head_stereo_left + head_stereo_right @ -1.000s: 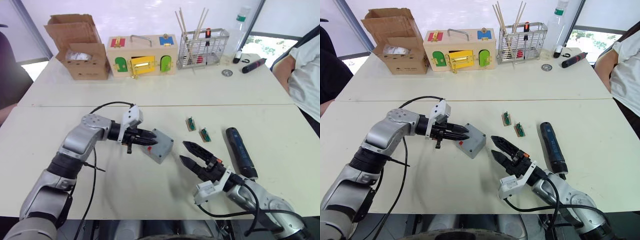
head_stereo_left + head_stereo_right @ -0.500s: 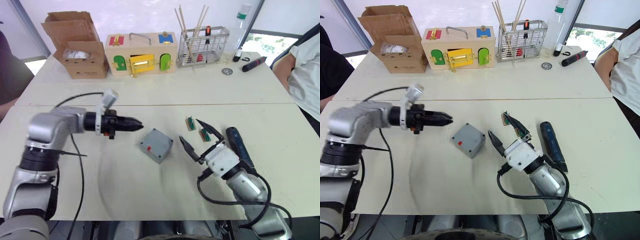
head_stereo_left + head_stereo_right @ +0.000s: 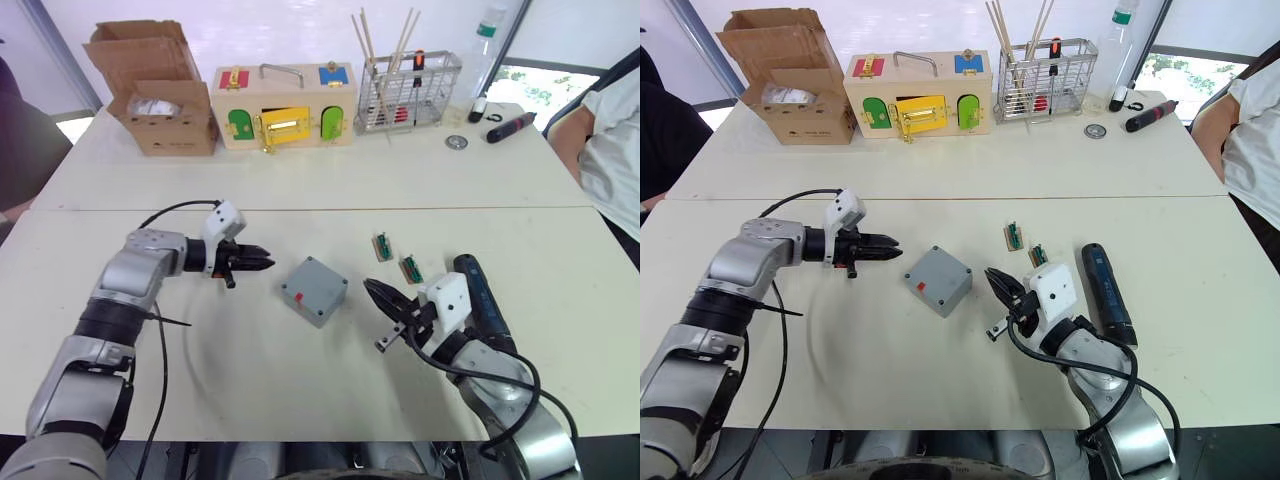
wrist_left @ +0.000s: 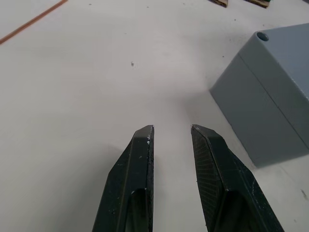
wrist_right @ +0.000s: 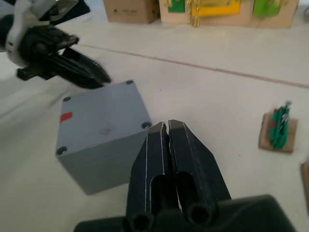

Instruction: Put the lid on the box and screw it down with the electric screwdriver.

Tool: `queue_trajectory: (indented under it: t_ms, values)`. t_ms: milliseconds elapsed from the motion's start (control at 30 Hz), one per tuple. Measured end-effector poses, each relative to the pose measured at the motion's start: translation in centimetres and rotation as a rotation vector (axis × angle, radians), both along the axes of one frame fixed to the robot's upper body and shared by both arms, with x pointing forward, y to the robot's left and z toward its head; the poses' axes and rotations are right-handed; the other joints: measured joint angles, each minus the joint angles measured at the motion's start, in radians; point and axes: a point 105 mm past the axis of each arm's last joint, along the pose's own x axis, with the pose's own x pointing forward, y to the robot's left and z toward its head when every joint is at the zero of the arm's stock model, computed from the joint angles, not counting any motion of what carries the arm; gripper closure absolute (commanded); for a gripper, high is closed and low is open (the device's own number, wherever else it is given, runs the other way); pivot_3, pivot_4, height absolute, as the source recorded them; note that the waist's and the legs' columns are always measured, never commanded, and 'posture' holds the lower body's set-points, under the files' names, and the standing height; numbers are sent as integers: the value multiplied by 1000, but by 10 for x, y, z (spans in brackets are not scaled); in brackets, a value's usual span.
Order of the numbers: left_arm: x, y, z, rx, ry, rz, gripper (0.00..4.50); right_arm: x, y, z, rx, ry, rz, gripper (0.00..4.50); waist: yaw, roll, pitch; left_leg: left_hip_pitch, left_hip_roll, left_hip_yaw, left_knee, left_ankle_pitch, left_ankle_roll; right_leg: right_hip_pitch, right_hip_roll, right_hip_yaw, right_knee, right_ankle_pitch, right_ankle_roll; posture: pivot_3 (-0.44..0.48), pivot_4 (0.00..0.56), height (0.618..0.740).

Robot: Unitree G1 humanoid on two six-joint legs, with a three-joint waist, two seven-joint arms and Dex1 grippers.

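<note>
The grey box [image 3: 314, 290] rests on the white table between my two grippers. Its upward face is closed, with a hole at each corner and a small red mark [image 5: 66, 116]; whether that face is the lid I cannot tell. My left gripper [image 3: 265, 263] hovers just left of the box, apart from it. It is slightly open, with nothing between its fingers [image 4: 140, 159]. My right gripper [image 5: 166, 124] is shut on nothing, its tips close to the box's right corner. The dark blue electric screwdriver [image 3: 480, 300] lies on the table just right of the right gripper.
Two small green parts [image 3: 383, 246] [image 3: 410, 268] lie beyond the right gripper. At the back stand a cardboard box [image 3: 155, 90], a wooden box with coloured doors [image 3: 285, 105] and a wire rack [image 3: 408, 92]. A small black-and-red tool [image 3: 508, 128] lies near a person's sleeve [image 3: 612, 150].
The right gripper has closed from wide open and rolled over beside the box. The left gripper has drawn back from the box's side to its left. The box stays put.
</note>
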Motion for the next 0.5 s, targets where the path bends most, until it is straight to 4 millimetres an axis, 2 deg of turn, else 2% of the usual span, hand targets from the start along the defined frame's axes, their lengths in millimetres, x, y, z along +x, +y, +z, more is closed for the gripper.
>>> queue_trajectory:
  t_ms: [233,367,500]
  values:
    - [-1,-17,-10,2,14,-72,3313,-11,11,-14,9,189,111,4446,-1,0,0,0,0,0,0,0,0,0,0,0,0,0,0,0,150,740]
    - [-5,-20,-11,12,20,-106,3313,-3,18,-13,1,196,139,4446,-5,0,0,0,0,0,-1,0,0,0,0,0,0,0,0,0,150,740]
    - [-17,-23,-17,21,27,-133,3313,7,16,-23,-12,232,115,4446,-4,0,0,0,0,0,-1,0,0,-1,0,0,0,0,0,0,150,740]
